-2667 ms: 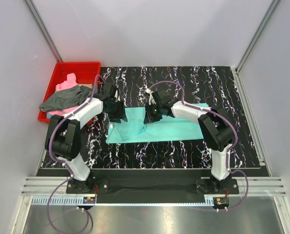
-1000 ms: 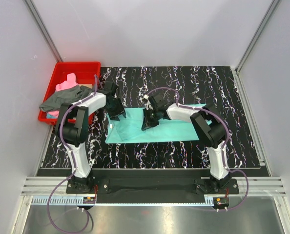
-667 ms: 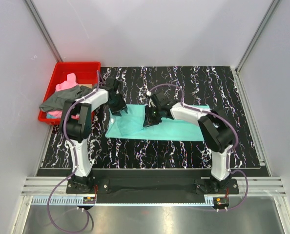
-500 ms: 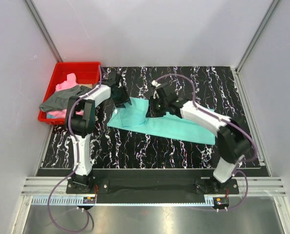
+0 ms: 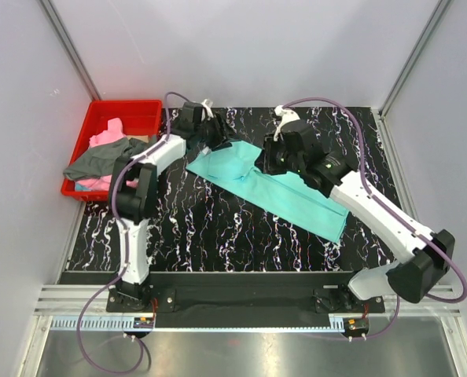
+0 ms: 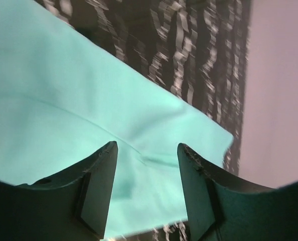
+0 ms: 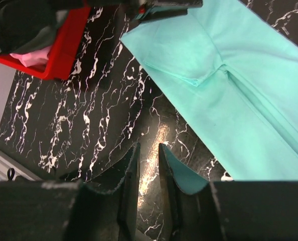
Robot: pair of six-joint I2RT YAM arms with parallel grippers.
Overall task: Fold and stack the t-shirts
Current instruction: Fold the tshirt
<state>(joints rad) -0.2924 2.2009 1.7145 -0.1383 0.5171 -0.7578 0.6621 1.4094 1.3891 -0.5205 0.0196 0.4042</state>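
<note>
The teal t-shirt (image 5: 284,192) lies flat and slanted on the black marbled table, running from upper left to lower right. It also shows in the left wrist view (image 6: 63,100) and the right wrist view (image 7: 249,90). My left gripper (image 5: 215,144) is at the shirt's far-left corner, low over the cloth. Its jaws (image 6: 146,145) are apart, with cloth showing between them. My right gripper (image 5: 274,159) is raised above the shirt's far edge. Its jaws (image 7: 149,145) stand a narrow gap apart, with bare table showing through. The pink shirt (image 5: 108,135) and dark grey shirt (image 5: 100,161) lie in the bin.
The red plastic bin (image 5: 100,110) stands at the table's far-left corner, with the grey shirt hanging over its left rim. It also shows in the right wrist view (image 7: 63,55). Grey walls close in the left, back and right sides. The table (image 5: 218,228) ends near the arm bases.
The teal shirt has swung from level to slanted, and its left end is now farther back. Both grippers have moved back and to the right. The right arm has stretched out and lifted off the cloth.
</note>
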